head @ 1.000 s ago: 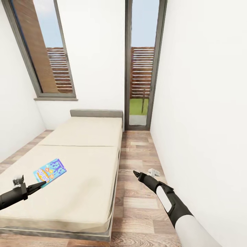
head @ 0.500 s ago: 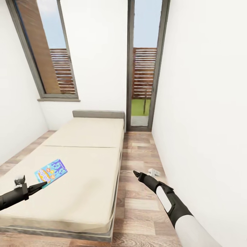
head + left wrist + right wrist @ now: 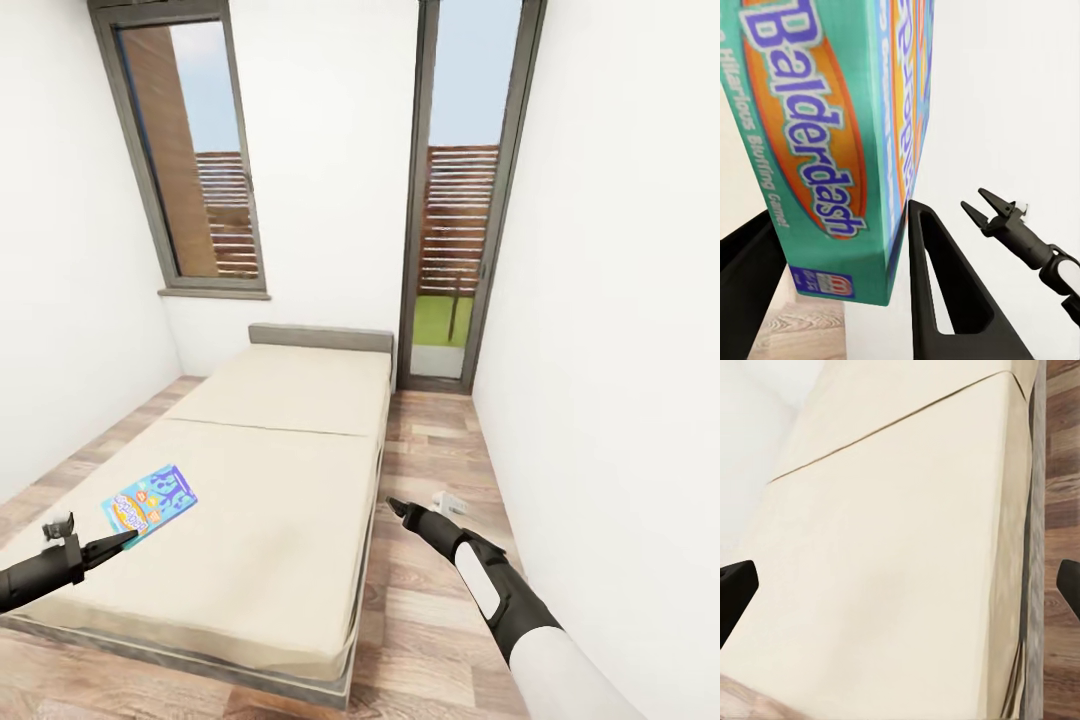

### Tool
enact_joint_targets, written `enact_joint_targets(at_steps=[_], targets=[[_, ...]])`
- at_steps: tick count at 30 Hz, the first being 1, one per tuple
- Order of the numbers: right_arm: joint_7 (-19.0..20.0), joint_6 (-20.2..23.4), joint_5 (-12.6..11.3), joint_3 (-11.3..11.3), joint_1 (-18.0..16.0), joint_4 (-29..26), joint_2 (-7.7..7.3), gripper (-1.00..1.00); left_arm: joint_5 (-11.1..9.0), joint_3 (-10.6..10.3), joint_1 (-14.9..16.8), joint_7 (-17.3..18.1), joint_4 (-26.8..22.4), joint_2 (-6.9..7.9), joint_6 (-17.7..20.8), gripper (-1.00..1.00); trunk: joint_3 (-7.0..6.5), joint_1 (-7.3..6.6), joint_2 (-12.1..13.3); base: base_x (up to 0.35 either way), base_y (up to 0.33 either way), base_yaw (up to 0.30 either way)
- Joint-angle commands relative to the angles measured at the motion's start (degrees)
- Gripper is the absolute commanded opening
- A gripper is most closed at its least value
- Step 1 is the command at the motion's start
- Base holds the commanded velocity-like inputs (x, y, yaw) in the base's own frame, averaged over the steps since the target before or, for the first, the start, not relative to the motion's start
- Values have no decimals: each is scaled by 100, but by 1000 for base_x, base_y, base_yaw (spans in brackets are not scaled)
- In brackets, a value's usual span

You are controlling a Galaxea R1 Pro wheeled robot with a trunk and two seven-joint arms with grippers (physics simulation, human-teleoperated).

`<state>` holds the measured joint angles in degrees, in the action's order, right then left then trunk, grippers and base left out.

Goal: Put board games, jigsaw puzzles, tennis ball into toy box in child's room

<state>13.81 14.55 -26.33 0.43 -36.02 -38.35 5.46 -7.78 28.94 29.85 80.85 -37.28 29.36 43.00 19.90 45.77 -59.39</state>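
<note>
A board game (image 3: 149, 500), a flat box with a blue printed face, hangs over the near left part of the bed (image 3: 270, 470) with my left gripper (image 3: 122, 541) shut on its lower edge. In the left wrist view the box (image 3: 832, 142) reads "Balderdash", has a green edge, and sits clamped between the two black fingers (image 3: 937, 292). My right gripper (image 3: 395, 507) is open and holds nothing, above the floor at the bed's right side. The left wrist view also shows that gripper (image 3: 986, 210), with its jaws apart. Cream cover lies under the right gripper (image 3: 900, 592) in its wrist view.
The bed has a grey headboard (image 3: 320, 337) against the far wall. A grey-framed window (image 3: 190, 170) and a tall glass door (image 3: 460, 200) stand behind it. A strip of wood-plank floor (image 3: 430, 470) runs between bed and right wall.
The whole picture has shifted right and down, so the camera has moved. Both arms keep their pose and the left gripper still holds the board game.
</note>
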Motion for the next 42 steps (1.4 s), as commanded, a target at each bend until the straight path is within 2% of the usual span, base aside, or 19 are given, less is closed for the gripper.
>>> enact_joint_targets(at_steps=[1, 7, 21, 26, 32, 38, 42], targets=[[-1, 31, -48, 1, -2, -6, -1, 100, -4, 2, 6, 18, 1, 0, 60, -100, -17, -22, 37, 0, 0, 227], [-1, 29, -48, 1, -2, -6, -1, 100, -4, -2, 3, 18, 1, 0, 60, -100, -151, -154, 278, 0, 0, 181], [-1, 27, -48, 8, -2, -10, 19, 100, -4, -2, 3, 18, 1, -2, 60, -100, -405, -461, 839, 0, 0, 21], [-1, 29, -34, 10, -2, -8, 105, 100, -4, -2, 4, 11, 1, -8, 60, -100, -494, -571, 1040, 0, 0, 226], [-1, 30, -29, 10, -2, -6, 120, 100, -6, -2, 3, 13, 1, -8, 60, -100, -602, -703, 1281, 0, 0, 275], [-1, 23, -27, 10, -2, -3, 122, 100, -12, -2, 4, 24, 1, -2, 60, -100, -602, -703, 1281, 0, 0, 285], [-1, 22, -23, 10, -2, -4, 122, 100, -11, -2, 5, 26, 1, -7, 60, -100, -674, -791, 1441, 0, 0, 287]])
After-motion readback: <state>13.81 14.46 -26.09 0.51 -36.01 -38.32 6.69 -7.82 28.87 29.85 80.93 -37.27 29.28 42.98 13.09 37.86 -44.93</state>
